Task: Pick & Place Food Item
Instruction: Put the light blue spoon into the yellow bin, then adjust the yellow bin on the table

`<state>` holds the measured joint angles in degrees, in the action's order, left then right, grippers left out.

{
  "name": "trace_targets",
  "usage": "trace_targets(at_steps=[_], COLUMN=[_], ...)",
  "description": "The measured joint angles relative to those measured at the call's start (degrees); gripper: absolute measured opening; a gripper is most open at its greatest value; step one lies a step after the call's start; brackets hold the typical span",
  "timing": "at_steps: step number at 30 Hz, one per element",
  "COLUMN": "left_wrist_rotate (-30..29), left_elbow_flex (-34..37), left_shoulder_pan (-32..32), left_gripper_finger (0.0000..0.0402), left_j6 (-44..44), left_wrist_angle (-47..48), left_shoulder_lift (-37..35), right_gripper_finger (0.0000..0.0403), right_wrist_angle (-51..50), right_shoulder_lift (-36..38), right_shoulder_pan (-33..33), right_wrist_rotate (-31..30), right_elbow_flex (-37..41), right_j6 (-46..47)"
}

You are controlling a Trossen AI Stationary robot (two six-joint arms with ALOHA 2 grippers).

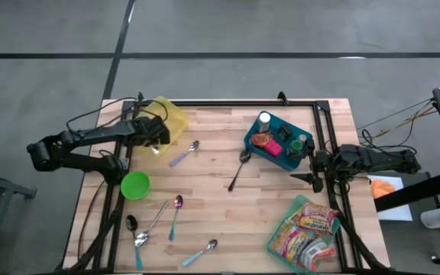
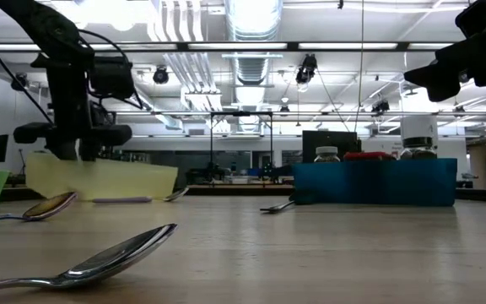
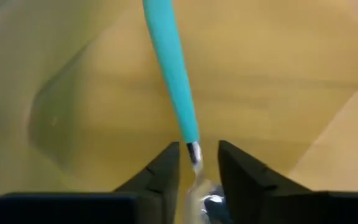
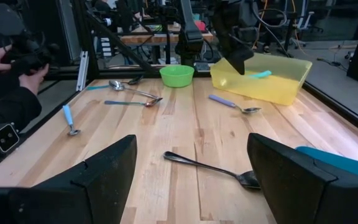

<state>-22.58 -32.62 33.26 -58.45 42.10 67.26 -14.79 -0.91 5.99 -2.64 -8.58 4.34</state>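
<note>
While the left gripper [image 3: 197,171] is hanging over the yellow bin [image 1: 170,118], its jaws are sitting narrowly apart around a teal-handled spoon [image 3: 173,74], seemingly letting it go inside. Across the table the right gripper [image 1: 315,169] is waiting wide and empty beside the blue tray [image 1: 277,141]. 1 black spoon [image 1: 239,169] is lying between them, blocking nothing.

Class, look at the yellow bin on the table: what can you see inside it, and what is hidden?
Inside the yellow bin lies a teal-handled spoon, with the left gripper over it, jaws apart around its neck. The arm covers only part of the bin's floor from above.
</note>
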Motion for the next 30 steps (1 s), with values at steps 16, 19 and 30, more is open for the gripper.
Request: trace_targets(at_steps=[16, 19, 30], left_wrist_rotate=[5.1, 6.2, 9.8], left_elbow_flex=[0.0, 0.0, -5.9], left_shoulder_pan=[0.0, 0.0, -1.5], left_gripper_finger=[0.0218, 0.0218, 0.0218], left_j6=[12.6, 14.8, 25.9], left_wrist_angle=[-11.4, -13.3, -15.5], left_shoulder_lift=[0.0, 0.0, 0.0], right_gripper_finger=[0.0303, 0.0303, 0.0303], right_wrist_angle=[0.0, 0.0, 0.0], right_shoulder_lift=[0.0, 0.0, 0.0], right_shoulder_pan=[0.0, 0.0, 0.0], right_wrist_rotate=[0.0, 0.0, 0.0], right_elbow_flex=[0.0, 0.0, 0.0], right_j6=[0.0, 0.0, 0.0])
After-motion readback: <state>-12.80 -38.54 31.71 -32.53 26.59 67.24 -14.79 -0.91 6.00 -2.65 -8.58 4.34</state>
